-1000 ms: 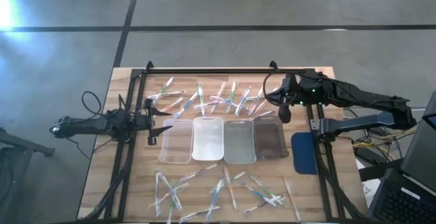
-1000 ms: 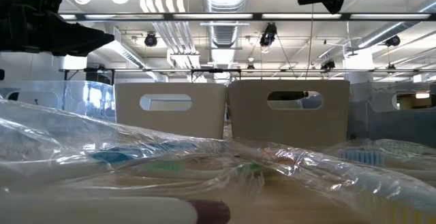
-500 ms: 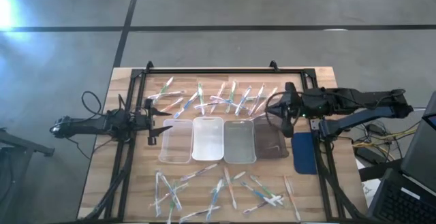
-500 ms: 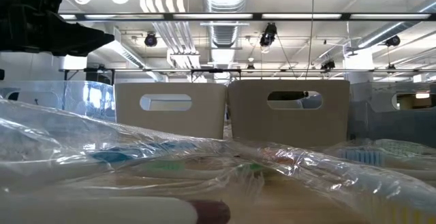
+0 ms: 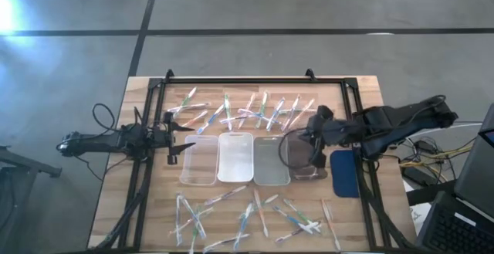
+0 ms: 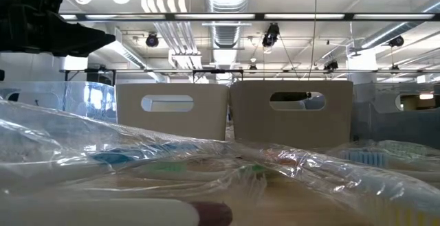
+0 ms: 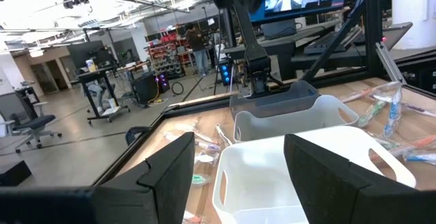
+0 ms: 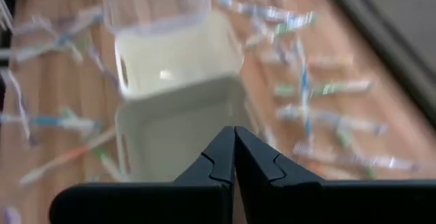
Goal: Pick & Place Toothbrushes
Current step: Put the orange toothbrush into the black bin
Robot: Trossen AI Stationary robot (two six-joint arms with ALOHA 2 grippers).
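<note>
Right pincer [image 5: 312, 155]: fingers pressed together with nothing between them, hanging over the dark tray at the right end of the tray row; in the right wrist view its two dark fingers [image 8: 219, 163] meet tip to tip above the trays.
Dark tray [image 5: 302, 171]: rightmost of four trays set side by side mid-surface, just beside the blue pad.
Blue pad [image 5: 344, 175]: flat on the surface, right of the dark tray, partly under the right arm.
Other trays [image 5: 235, 157]: a grey one, a white one and a clear one, running left from the dark tray, touching or nearly touching each other.
Toothbrushes, far group [image 5: 239, 112]: scattered loosely along the far side of the trays, several crossing one another, in clear wrapping with green, blue and pink accents.
Toothbrushes, near group [image 5: 247, 215]: strewn along the near edge of the surface, on the near side of the trays, also overlapping.
Left pincer [image 5: 174, 137]: fingers spread apart and holding nothing, at the left end of the tray row beside the clear tray; the left wrist view shows both fingers [image 7: 170, 169] wide apart with the white tray between them farther off.
Surface [image 5: 154, 223]: pale wood, with a dark frame around it.
</note>
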